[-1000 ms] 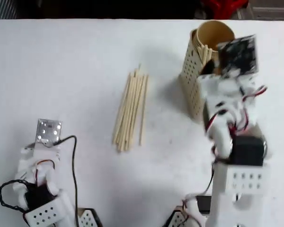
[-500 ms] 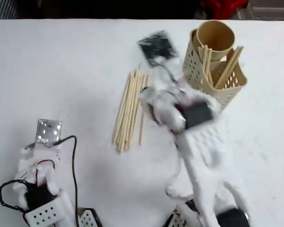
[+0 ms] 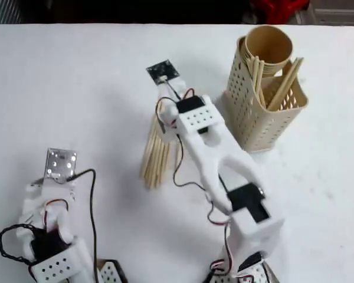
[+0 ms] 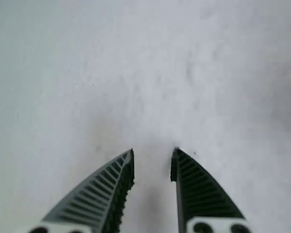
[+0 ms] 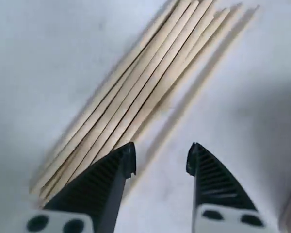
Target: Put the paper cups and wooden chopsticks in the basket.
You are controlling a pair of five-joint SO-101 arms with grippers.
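Wooden chopsticks point(image 3: 154, 155), flat, parallel, long axis near-to-far

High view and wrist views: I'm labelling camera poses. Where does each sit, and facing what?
High view: fixed overhead, looking down on the table, basket and both arms.
Left wrist view: on the left arm, facing the tabletop past the open left gripper.
Right wrist view: on the right arm, facing the loose chopsticks past the open right gripper.
Shared: high and right wrist views both show those chopsticks.

Right arm point(image 3: 206, 147) over loose chopsticks point(image 3: 155, 159), basket point(image 3: 246, 112) nearby
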